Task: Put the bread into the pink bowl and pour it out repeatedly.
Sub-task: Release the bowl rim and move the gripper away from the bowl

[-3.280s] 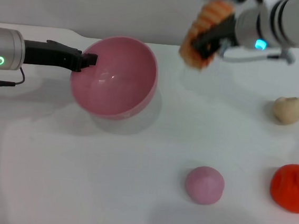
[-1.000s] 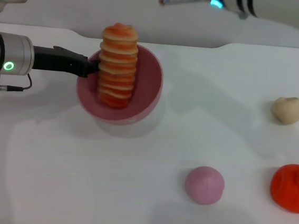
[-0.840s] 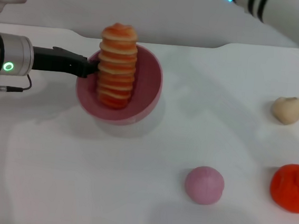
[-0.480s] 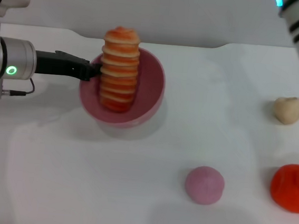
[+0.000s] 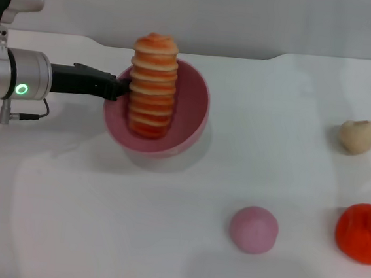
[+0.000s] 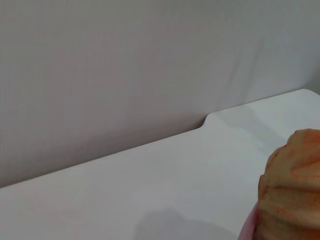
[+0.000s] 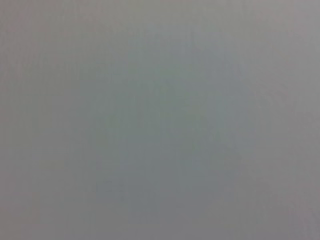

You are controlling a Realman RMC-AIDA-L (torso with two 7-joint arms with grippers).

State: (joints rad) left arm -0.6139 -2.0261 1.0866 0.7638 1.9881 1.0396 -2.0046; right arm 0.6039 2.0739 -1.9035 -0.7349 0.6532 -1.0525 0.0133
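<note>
Orange-red and cream striped bread (image 5: 153, 86); plain pink bowl (image 5: 187, 116); pale pink ball (image 5: 253, 230); beige lump (image 5: 357, 136); red-orange lump (image 5: 362, 233), possibly textured; white table (image 5: 98, 222); black left gripper (image 5: 115, 87).

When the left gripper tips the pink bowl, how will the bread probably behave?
The bread stands nearly upright, well above the rim of the pink bowl, so it probably topples out early. Its ridged, elongated shape may roll briefly. The left gripper pinches the rim.

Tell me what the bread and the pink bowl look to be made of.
The bread: probably soft foam or rubbery plastic, matte, with moulded ridges in orange and cream bands; clearly a toy. The pink bowl: likely hard plastic, smooth and slightly glossy, uniform pink with a thin even rim. The left claw grips that rim.
</note>
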